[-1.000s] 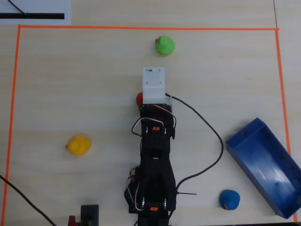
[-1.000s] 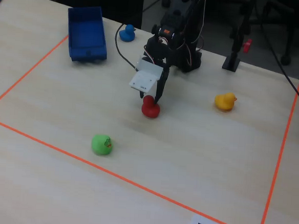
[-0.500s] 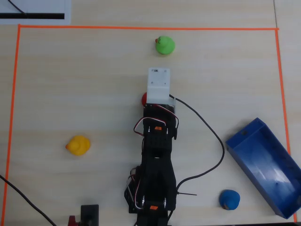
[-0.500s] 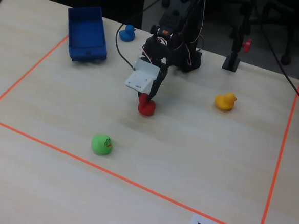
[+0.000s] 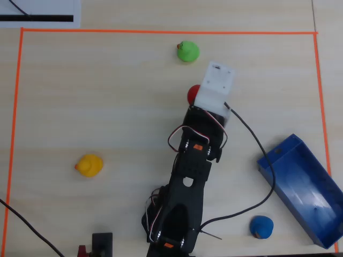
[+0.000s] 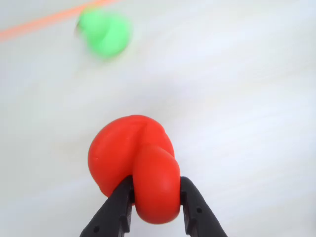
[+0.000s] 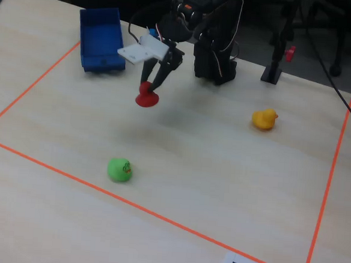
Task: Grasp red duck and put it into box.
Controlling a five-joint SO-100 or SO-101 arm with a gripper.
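Observation:
The red duck point(image 6: 133, 158) is glossy and rounded, and my gripper point(image 6: 155, 197) is shut on its narrow end between two black fingers. In the fixed view the gripper point(image 7: 149, 93) holds the duck point(image 7: 146, 99) just above the table, clear of the surface. In the overhead view only a sliver of the duck point(image 5: 193, 93) shows beside the white wrist plate. The box point(image 5: 305, 187), a long deep-blue tray, lies at the right edge of the overhead view and at the far left in the fixed view point(image 7: 100, 39), well apart from the gripper.
A green duck point(image 5: 187, 51) sits beyond the gripper near the orange tape border point(image 5: 161, 31). A yellow duck point(image 5: 89, 165) sits on the left. A blue duck point(image 5: 261, 226) lies close to the box. The arm's base and cables point(image 5: 177, 225) stand at the near edge.

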